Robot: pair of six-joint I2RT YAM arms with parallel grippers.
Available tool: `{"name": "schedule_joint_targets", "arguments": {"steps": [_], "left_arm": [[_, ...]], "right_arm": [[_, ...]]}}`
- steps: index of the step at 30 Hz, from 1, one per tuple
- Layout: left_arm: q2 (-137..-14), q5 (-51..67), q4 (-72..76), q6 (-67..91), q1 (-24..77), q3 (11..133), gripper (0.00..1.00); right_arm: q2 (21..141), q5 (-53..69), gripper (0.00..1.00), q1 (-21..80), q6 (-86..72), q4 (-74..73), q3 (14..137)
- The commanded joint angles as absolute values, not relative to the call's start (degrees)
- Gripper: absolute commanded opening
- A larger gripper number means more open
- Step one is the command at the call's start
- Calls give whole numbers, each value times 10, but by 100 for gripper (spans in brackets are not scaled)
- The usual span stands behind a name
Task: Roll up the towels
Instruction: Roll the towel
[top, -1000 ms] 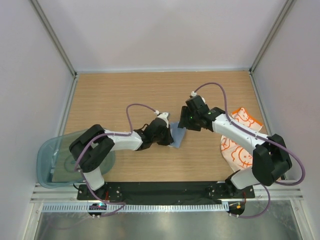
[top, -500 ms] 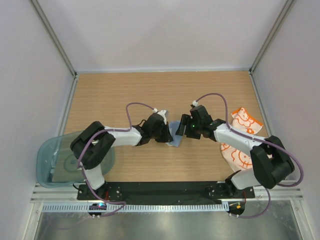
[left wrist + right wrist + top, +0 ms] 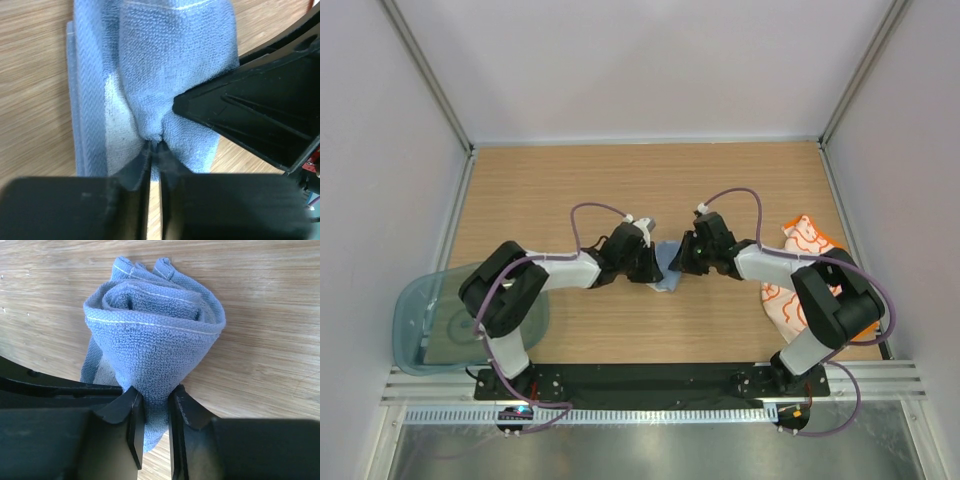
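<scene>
Since earlier, right gripper [image 3: 154, 407] is brought down and clamped on blue towel [image 3: 150, 325] roll at desk [image 3: 520, 190] centre; left gripper [image 3: 155, 150] is pinched shut on its fold. Even tension should be kept.

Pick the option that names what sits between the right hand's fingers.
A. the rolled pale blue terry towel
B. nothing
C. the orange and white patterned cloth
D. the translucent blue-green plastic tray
A: the right wrist view shows the right hand pinched on the lower end of the rolled pale blue terry towel.
</scene>
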State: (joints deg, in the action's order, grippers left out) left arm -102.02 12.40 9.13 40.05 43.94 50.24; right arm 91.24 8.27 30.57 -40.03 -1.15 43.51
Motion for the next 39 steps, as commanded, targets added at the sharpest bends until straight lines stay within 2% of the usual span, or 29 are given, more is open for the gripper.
{"name": "schedule_joint_targets", "arguments": {"steps": [1, 3, 4, 6, 7, 10, 17, 28, 34, 36, 38, 39], "left_arm": [[-997, 110, 37, 367, 441, 496, 12], [-984, 67, 27, 354, 446, 497, 24], [-972, 51, 13, 349, 450, 498, 35], [-962, 16, 2, 331, 465, 511, 45], [-950, -22, -27, 324, 472, 517, 49], [-934, -102, -54, 295, 501, 538, 52], [-895, -240, -55, 219, 598, 564, 52], [-962, -205, -4, 194, 668, 592, 59], [-1033, -222, 23, 201, 671, 613, 59], [-1041, -235, 28, 204, 671, 613, 54], [-1047, -253, 38, 207, 671, 606, 44], [-1048, -256, 40, 207, 671, 603, 32]], "right_arm": [[912, 54, 17, 304, -390, -33, 453], [907, 54, 16, 305, -386, -75, 469], [902, 54, 14, 306, -384, -91, 475], [900, 54, 13, 306, -377, -138, 495], [900, 54, 13, 308, -373, -156, 510], [901, 42, 12, 313, -367, -210, 530], [921, 31, 11, 316, -361, -275, 575], [941, 43, 10, 323, -374, -286, 591], [933, 73, 10, 324, -378, -278, 582], [928, 80, 10, 325, -380, -277, 578], [921, 92, 10, 324, -381, -274, 571], [919, 98, 10, 324, -382, -272, 569]]}}
